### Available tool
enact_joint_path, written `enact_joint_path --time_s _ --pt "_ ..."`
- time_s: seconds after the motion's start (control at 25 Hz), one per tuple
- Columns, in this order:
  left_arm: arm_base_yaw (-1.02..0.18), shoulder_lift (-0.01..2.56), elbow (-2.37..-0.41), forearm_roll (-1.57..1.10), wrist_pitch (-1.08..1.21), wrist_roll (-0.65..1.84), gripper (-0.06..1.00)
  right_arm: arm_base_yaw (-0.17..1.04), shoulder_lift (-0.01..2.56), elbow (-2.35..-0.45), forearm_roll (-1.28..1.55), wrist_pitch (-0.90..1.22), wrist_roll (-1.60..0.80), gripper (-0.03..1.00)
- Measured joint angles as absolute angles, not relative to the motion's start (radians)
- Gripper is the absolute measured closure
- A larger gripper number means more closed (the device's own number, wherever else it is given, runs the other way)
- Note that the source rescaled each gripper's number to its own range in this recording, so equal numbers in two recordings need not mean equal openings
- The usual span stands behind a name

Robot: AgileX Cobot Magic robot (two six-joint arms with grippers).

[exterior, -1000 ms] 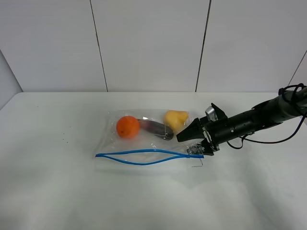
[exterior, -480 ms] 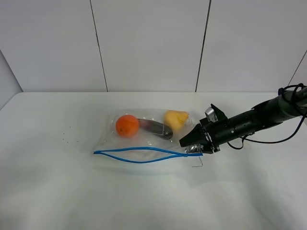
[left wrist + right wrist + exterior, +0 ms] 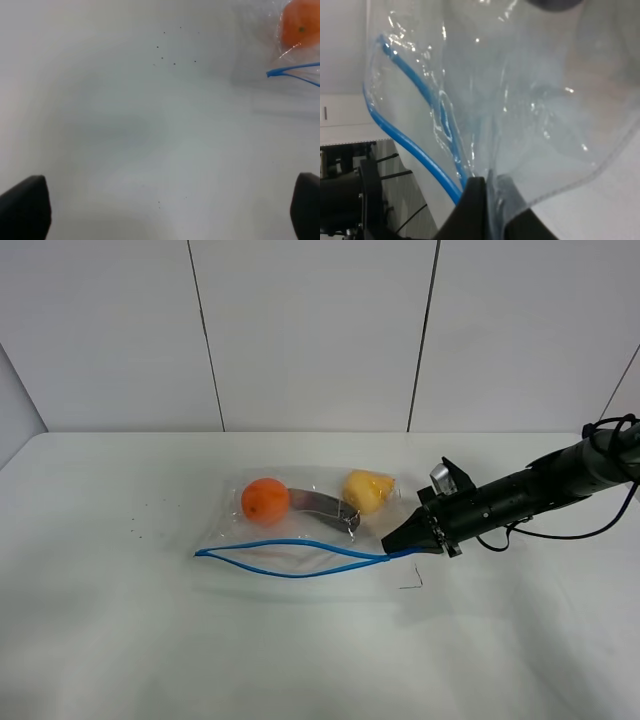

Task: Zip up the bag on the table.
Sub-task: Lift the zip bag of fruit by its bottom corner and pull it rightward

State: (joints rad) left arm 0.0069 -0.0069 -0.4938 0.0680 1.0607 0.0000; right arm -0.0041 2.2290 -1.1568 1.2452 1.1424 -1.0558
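Note:
The clear bag (image 3: 300, 525) lies on the white table (image 3: 120, 640) with an orange fruit (image 3: 265, 500), a purple one (image 3: 325, 508) and a yellow one (image 3: 365, 490) inside. Its blue zip strip (image 3: 290, 558) gapes open along the near edge. My right gripper (image 3: 395, 542) is shut on the bag's right end at the strip; the right wrist view shows the plastic (image 3: 530, 100) and strip (image 3: 415, 150) pinched between its fingers (image 3: 475, 210). My left gripper (image 3: 165, 210) is open over bare table, left of the bag's orange fruit (image 3: 300, 27) and strip end (image 3: 292, 70).
The right arm's black cable (image 3: 600, 525) loops at the table's right edge. A thin dark wire-like mark (image 3: 412, 583) lies just in front of the right gripper. Tiny dark specks (image 3: 135, 532) dot the table left of the bag. A panelled wall stands behind.
The right gripper's jaws, open around the bag's right end a second ago, have closed on it. The strip's right end and the bag shifted slightly.

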Motion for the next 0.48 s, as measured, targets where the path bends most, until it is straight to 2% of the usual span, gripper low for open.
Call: enact_joint_path --time_s 0.48 --pt "0.007 -0.007 -0.494 0.068 1.06 0.0 -0.06 -0.004 2.229 -1.157 1.243 1.129 -1.056 0.97"
